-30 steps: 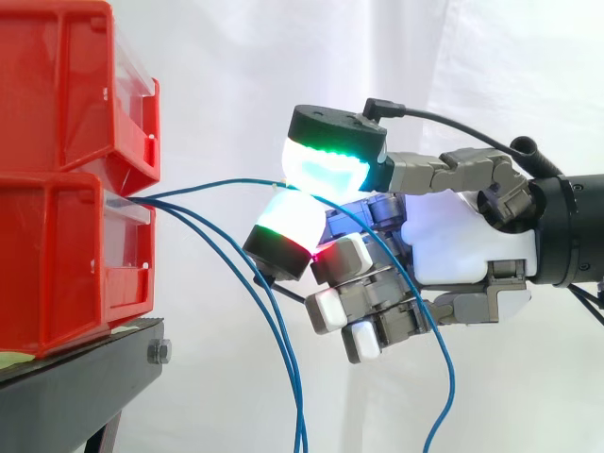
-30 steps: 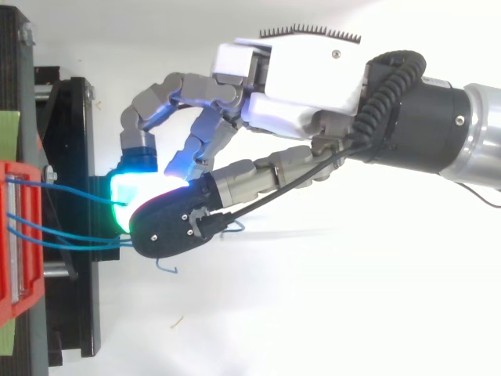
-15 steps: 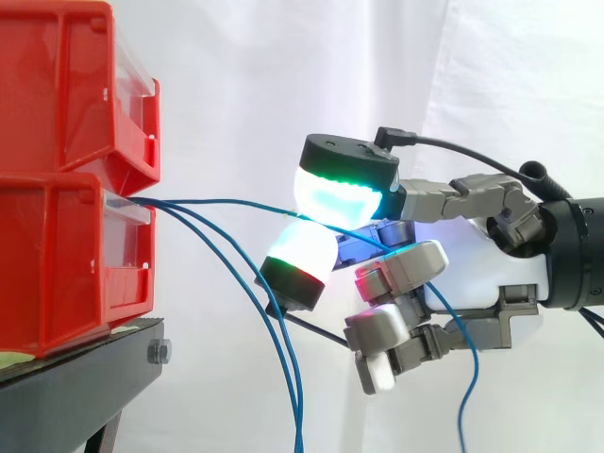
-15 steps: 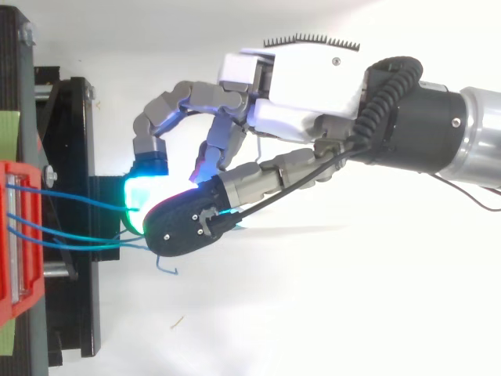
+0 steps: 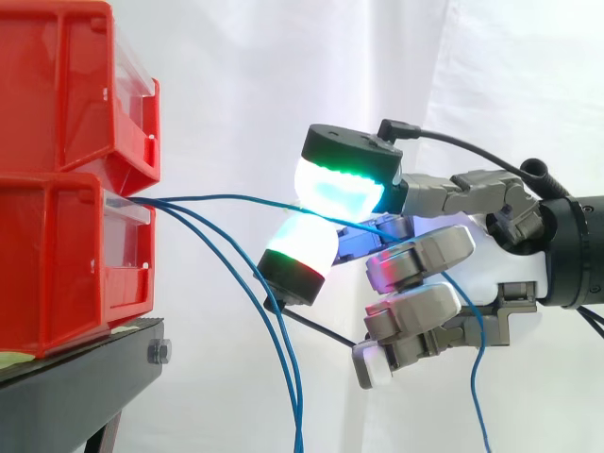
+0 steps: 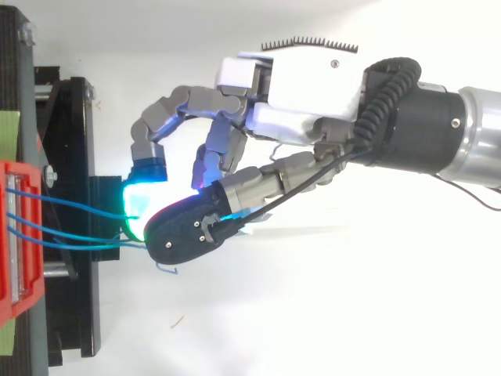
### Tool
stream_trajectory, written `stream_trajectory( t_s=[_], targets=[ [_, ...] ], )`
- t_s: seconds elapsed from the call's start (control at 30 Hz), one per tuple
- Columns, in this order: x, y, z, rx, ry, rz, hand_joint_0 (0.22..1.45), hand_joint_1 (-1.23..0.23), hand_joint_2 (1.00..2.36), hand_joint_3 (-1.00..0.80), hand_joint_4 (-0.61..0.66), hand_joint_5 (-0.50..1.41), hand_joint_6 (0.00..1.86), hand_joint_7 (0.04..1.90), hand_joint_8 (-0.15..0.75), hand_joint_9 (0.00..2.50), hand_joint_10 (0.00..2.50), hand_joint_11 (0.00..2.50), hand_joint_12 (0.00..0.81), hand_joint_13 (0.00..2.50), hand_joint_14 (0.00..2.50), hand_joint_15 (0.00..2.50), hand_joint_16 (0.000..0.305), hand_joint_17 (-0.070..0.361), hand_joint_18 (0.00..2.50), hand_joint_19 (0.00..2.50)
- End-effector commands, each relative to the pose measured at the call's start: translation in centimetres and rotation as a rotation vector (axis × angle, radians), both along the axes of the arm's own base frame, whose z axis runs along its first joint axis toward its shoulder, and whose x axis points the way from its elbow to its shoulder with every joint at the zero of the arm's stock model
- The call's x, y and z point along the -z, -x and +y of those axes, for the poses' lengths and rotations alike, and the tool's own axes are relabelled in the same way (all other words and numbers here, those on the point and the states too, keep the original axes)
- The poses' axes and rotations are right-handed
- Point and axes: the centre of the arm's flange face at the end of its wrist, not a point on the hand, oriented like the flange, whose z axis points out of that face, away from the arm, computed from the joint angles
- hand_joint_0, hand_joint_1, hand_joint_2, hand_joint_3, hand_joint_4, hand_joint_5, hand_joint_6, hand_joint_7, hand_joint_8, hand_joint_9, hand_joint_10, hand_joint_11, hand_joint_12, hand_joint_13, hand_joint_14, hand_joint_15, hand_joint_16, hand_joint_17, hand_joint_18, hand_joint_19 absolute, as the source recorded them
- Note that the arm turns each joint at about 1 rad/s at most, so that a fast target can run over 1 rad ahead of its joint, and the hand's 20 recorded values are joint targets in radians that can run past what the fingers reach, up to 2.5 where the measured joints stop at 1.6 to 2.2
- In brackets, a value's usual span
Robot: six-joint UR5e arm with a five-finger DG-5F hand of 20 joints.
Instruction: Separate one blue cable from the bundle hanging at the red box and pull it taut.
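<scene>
— Between its glowing pads (image 5: 342,185) the hand (image 5: 510,269) pinches one blue cable (image 5: 226,200), running nearly straight from there to the box (image 5: 66,255).
— Separated, then; the bundle (image 5: 272,330) droops below the hand. Next, I'd say, draw away from the box till the slack goes.

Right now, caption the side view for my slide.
Hand pinching one blue cable from the lower red bin, two others hanging slack.
</scene>
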Motion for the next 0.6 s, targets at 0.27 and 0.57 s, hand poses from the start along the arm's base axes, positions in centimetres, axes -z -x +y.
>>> stream_trajectory(
  t_s=[0.27, 0.57],
  targets=[
    [-2.3, 1.3, 0.3, -0.023, 0.049, 0.048, 0.64, -0.73, 1.01, -0.26, 0.02, -0.17, 0.93, 1.09, 0.282, 1.30, 1.16, 1.58, 0.344, 1.43, 0.01, 1.62, 0.047, 0.105, 0.91, 0.77],
    [-3.5, 2.3, 0.2, -0.026, 0.091, 0.096, 0.65, -0.73, 1.01, -0.26, 0.02, -0.17, 0.93, 1.08, 0.287, 1.29, 1.24, 1.55, 0.332, 1.43, 0.01, 1.66, 0.047, 0.105, 0.92, 0.78]
  ],
)
